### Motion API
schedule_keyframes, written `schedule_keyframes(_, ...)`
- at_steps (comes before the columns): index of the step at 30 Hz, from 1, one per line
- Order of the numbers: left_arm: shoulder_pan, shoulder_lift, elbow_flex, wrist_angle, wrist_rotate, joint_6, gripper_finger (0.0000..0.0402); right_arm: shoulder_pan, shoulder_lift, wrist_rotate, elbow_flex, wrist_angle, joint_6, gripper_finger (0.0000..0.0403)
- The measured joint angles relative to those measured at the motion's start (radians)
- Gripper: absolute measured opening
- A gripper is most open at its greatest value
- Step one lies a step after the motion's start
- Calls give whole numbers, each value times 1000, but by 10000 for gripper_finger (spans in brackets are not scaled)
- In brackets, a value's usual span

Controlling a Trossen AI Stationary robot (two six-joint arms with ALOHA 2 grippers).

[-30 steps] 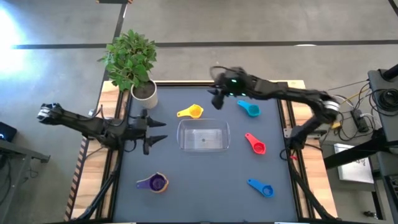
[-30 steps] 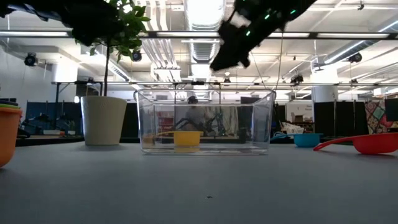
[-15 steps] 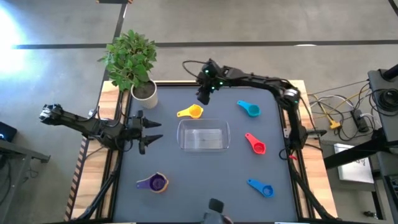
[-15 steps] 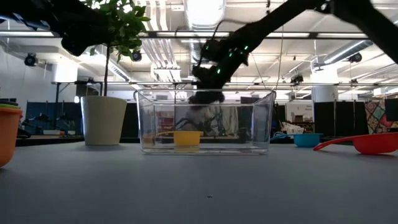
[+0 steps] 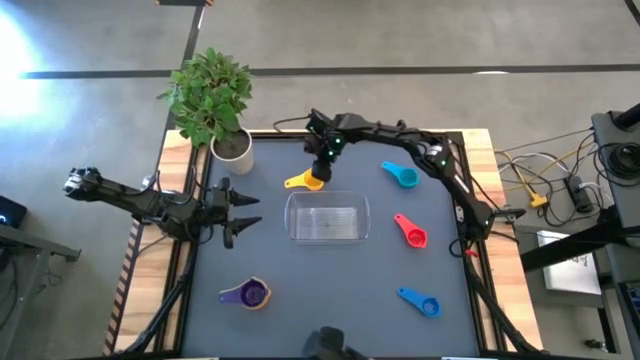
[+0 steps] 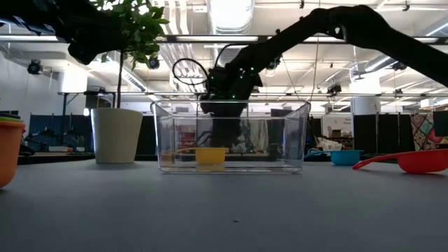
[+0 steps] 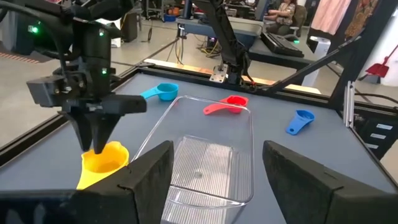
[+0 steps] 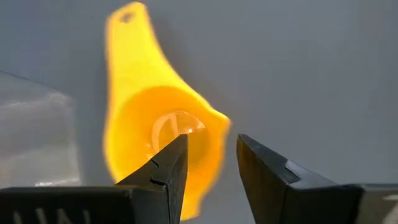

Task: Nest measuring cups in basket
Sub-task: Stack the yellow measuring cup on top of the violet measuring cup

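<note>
Right gripper [image 5: 318, 168] hung straight over the yellow cup [image 5: 308, 180], fingers a little apart, straddling the bowl's rim, gripping nothing yet. Cup sat near the table's far edge, just beyond the clear basket [image 5: 328, 218], handle pointing toward the left side. Way closer than the left gripper [image 5: 243, 211], parked open by the left edge. Couldn't tell whether a fingertip already touched the rim.

Dark jointed arms — green lights, looped cable
</note>
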Motion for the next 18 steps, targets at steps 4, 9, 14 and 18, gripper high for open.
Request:
schedule_keyframes(4,0,0,0,0,2,-4,230,-1,33,8,7,-12,-2,130)
schedule_keyframes(9,0,5,0,0,3,-4,230,-1,39,37,10,-3,0,116)
schedule_keyframes(14,1,4,0,0,3,-4,230,-2,37,66,11,-7,-6,70)
schedule_keyframes(18,1,6,1,0,2,-5,230,-1,19,66,11,-4,-6,16)
